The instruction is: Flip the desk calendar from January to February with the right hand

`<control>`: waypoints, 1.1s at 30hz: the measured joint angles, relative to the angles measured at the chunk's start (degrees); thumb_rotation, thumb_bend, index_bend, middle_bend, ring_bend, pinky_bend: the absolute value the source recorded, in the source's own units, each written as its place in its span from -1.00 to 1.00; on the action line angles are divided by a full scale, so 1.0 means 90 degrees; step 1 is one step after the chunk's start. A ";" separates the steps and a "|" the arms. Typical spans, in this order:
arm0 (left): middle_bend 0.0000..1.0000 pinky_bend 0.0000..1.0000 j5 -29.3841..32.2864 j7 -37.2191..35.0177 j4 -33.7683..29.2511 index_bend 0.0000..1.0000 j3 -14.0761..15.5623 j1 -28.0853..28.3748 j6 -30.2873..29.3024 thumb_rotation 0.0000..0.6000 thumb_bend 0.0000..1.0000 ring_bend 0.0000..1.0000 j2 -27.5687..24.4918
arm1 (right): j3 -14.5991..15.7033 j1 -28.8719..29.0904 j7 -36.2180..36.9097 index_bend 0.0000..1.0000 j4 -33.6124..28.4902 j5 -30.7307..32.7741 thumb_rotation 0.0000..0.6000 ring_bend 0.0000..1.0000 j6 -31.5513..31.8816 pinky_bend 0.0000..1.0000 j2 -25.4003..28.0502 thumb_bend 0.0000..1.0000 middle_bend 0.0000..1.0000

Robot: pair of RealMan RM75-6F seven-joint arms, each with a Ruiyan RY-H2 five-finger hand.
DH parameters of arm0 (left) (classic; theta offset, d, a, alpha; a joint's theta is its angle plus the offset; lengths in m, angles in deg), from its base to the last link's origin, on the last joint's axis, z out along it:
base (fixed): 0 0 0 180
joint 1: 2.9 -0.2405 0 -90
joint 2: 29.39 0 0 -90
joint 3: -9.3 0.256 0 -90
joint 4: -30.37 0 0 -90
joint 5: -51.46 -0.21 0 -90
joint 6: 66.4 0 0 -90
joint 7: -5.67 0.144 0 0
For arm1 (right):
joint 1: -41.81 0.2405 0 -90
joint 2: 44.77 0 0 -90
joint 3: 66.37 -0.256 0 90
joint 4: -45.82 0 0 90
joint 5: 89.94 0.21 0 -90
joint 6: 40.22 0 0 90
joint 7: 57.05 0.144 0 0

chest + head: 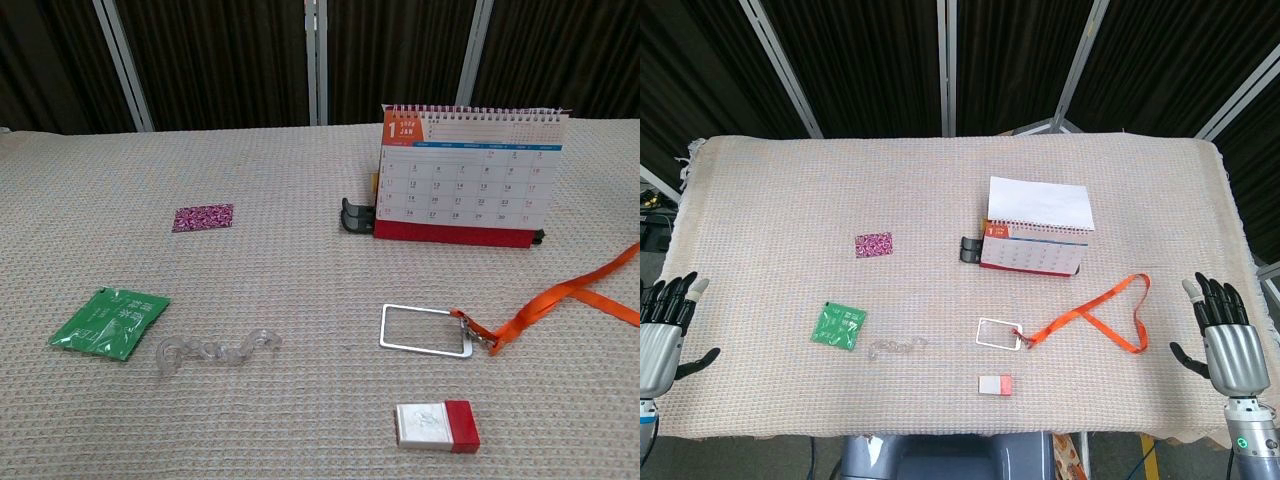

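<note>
The desk calendar (1033, 246) stands right of the table's centre, its spiral binding on top and a red base. In the chest view the calendar (465, 175) shows the January page, marked "1 JAN". My right hand (1227, 340) hovers at the table's right front edge, fingers spread and holding nothing, well to the right of the calendar. My left hand (662, 328) is at the left front edge, also open and empty. Neither hand shows in the chest view.
An orange lanyard (1110, 317) with a clear badge holder (999, 333) lies in front of the calendar. A small red-and-white box (995, 384) sits near the front edge. A green packet (838, 324), a clear plastic chain (897, 347) and a purple patterned square (873, 243) lie left. A black clip (968, 250) sits beside the calendar.
</note>
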 measured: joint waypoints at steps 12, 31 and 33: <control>-1.00 -1.00 -0.0013 -0.0031 -0.0039 -1.00 -0.0023 -0.0012 -0.0060 1.00 -0.73 -1.00 -0.0035 | -0.0040 0.0064 0.0059 -1.00 -0.0354 -0.0011 1.00 -0.95 -0.0106 -0.96 0.0036 -0.72 -0.90; -1.00 -1.00 -0.0138 -0.0298 -0.0109 -1.00 -0.0068 -0.0105 -0.0380 1.00 -0.73 -1.00 -0.0186 | -0.1100 0.1162 0.1464 -0.99 -0.3045 0.3326 1.00 0.51 -0.3089 0.24 -0.0211 -0.22 0.44; -1.00 -1.00 -0.0156 -0.0283 -0.0093 -1.00 -0.0072 -0.0109 -0.0399 1.00 -0.73 -1.00 -0.0184 | -0.1228 0.1338 0.1674 -1.00 -0.3100 0.3824 1.00 0.51 -0.3485 0.24 -0.0321 -0.22 0.44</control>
